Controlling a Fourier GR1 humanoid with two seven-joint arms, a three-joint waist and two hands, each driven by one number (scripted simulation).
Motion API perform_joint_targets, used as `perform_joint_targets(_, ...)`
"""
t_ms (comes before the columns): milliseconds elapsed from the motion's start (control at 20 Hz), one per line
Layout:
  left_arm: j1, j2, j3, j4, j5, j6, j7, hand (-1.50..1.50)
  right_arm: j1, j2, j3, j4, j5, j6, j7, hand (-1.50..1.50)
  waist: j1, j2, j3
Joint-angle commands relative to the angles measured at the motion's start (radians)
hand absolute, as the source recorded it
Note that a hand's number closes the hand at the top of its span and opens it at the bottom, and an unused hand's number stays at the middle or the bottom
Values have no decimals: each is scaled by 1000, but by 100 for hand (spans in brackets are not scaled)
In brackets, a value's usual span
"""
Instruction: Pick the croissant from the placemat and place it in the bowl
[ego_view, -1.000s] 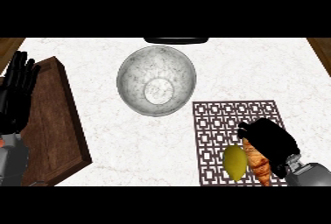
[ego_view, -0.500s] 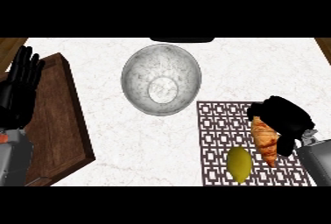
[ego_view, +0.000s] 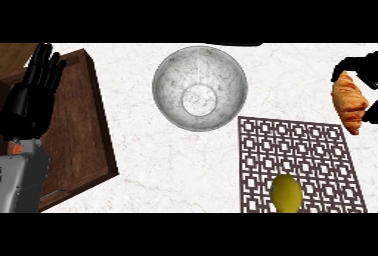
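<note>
The golden-brown croissant (ego_view: 350, 102) hangs at the right edge of the head view, lifted off the placemat (ego_view: 299, 167). My right hand (ego_view: 356, 67) is curled round its top end, mostly cut off by the frame edge. The grey marbled bowl (ego_view: 199, 88) stands on the counter to the left of the croissant, with nothing inside. The patterned brown placemat lies below the croissant, nearer me. My left hand (ego_view: 33, 95) rests open at the far left, fingers pointing up.
A yellow lemon-like fruit (ego_view: 286, 193) sits on the placemat's near part. A dark wooden board (ego_view: 77, 130) lies at the left under my left forearm. A dark object (ego_view: 229, 44) shows at the counter's far edge behind the bowl.
My right hand has lifted the croissant from the placemat and carried it up and to the right. The view has shifted, so bowl and mat appear further right. The left hand stays resting.
</note>
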Motion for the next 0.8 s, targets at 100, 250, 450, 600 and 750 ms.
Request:
perform_joint_targets(100,-42,6,-1,28,-1,4,36,0,-228,-67,-93,248,-61,-12,-154,150,2,-6,-2)
perform_joint_targets(250,-15,-10,-17,19,-23,16,8,0,-299,-94,-132,324,-135,57,-290,150,-7,-13,-3)
perform_joint_targets(450,5,0,8,26,6,-5,6,0,-408,-109,-167,399,-189,56,-362,150,-5,-15,-4)
perform_joint_targets(600,14,23,24,23,4,-10,-1,0,-461,-90,-175,456,-249,140,-403,150,-26,-25,-5)
perform_joint_targets(750,-9,14,9,32,-14,2,-2,0,-572,-66,-178,507,-302,264,-342,150,-22,-24,-7)
